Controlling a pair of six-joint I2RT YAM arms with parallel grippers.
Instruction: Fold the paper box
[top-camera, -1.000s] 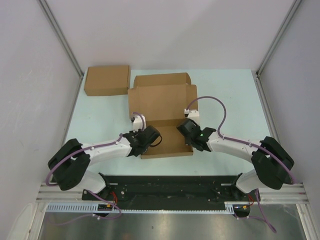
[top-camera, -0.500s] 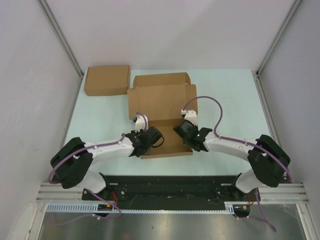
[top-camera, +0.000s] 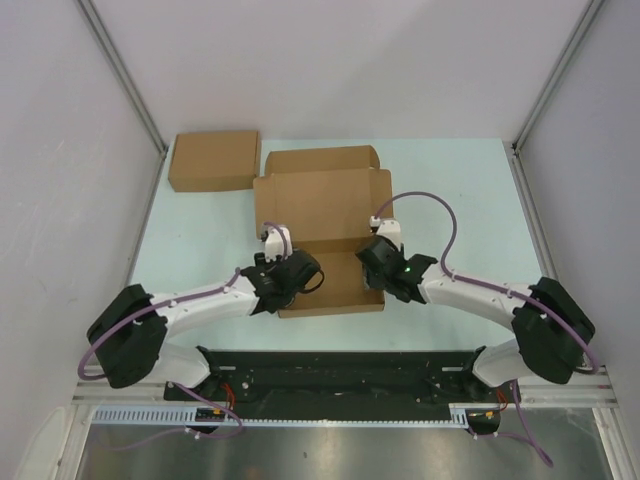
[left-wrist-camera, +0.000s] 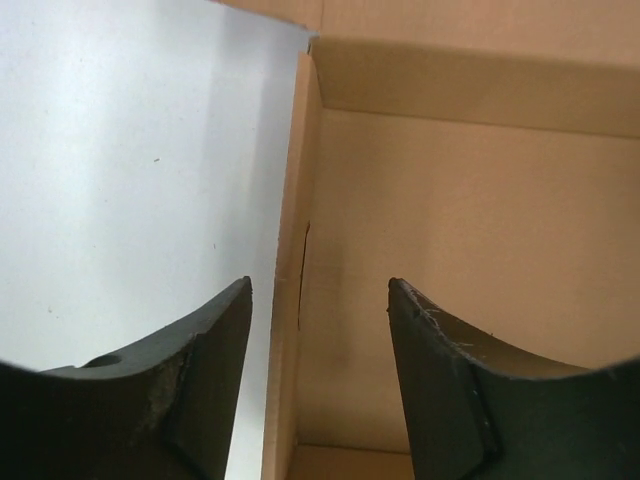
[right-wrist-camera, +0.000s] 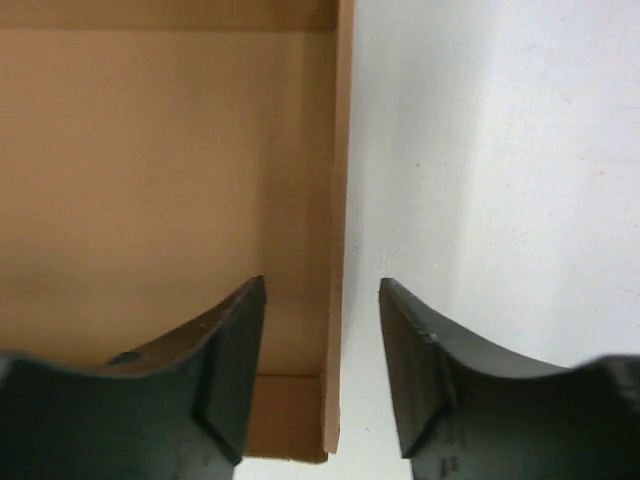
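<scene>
– At the near end of the paper box (top-camera: 320, 205), both arms are in, one on each side!

– Where's the box itself?

– Lying open on the pale table (top-camera: 450, 200), running lengthwise away from the arms' bases. Its far part is spread flat, with a flap at the very far edge. Its near part has the side walls standing up.

– And the left gripper (left-wrist-camera: 320, 295)?

– Over the box's near-left side. Its black fingers (left-wrist-camera: 210, 370) stand apart, and the left wall (left-wrist-camera: 290, 300) rises upright in the gap between them, closer to the outer finger. I see space on both sides of it, so nothing is pinched.

– The right gripper (right-wrist-camera: 322, 295)?

– Mirror picture at the box's near-right side. Its fingers are parted too, straddling the right wall (right-wrist-camera: 337, 200). One finger hangs over the box's brown floor, the other over bare table just outside. No clamp on the cardboard.

– Anything else around?

– A second brown box (top-camera: 214, 160), closed and flat, sits just beside the paper box's far-left corner. Whether the two touch, I can't tell from here.
</scene>
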